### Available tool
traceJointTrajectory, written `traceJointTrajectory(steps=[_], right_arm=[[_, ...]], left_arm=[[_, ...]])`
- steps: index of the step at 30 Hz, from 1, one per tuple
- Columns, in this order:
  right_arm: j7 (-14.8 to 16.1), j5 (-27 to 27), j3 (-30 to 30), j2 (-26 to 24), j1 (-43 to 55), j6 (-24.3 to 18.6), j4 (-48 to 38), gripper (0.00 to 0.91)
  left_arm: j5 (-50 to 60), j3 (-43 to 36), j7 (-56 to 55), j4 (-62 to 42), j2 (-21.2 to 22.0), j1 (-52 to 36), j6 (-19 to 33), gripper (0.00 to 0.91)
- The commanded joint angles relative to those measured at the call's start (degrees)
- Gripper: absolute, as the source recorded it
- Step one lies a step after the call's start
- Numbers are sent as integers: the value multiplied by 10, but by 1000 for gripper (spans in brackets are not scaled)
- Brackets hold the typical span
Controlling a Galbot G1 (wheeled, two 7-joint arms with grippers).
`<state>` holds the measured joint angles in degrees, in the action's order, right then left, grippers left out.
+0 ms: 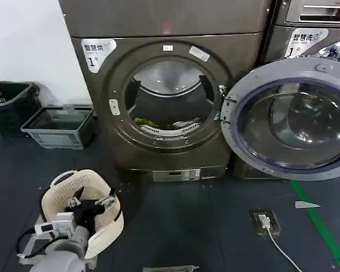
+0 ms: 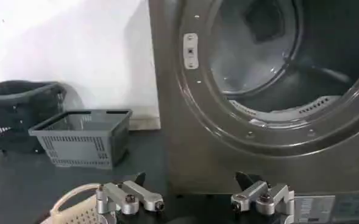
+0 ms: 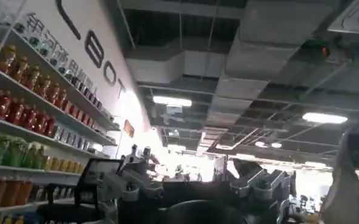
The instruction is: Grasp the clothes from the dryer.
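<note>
Lying low in the dryer (image 1: 175, 85) drum, yellow-green and white clothes (image 1: 158, 124); left gripper (image 1: 92, 203) jaws released

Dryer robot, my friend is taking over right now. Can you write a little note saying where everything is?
Left gripper: open, empty, low over the cream basket on the floor in front of the dryer.
Right gripper: open, empty, pointing up toward the ceiling.
Door: swung wide open.
Clothes: yellow-green and pale pieces lying at the drum's front lip.
Done: nothing grasped yet.
Left: reach in, grab the clothes, pull them out.
</note>
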<state>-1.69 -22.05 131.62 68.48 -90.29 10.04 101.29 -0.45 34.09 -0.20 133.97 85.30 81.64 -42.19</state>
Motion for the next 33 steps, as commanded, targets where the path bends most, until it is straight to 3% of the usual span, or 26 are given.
traceJointTrajectory(steps=[1,33], right_arm=[[-2,0,0,0,1,0,-1,907],[-12,-2,-3,7,1,-2,-2,907]], left_arm=[[0,-1,1,0,0,0,-28,907],[3,-3,3,-2,0,0,-28,907]])
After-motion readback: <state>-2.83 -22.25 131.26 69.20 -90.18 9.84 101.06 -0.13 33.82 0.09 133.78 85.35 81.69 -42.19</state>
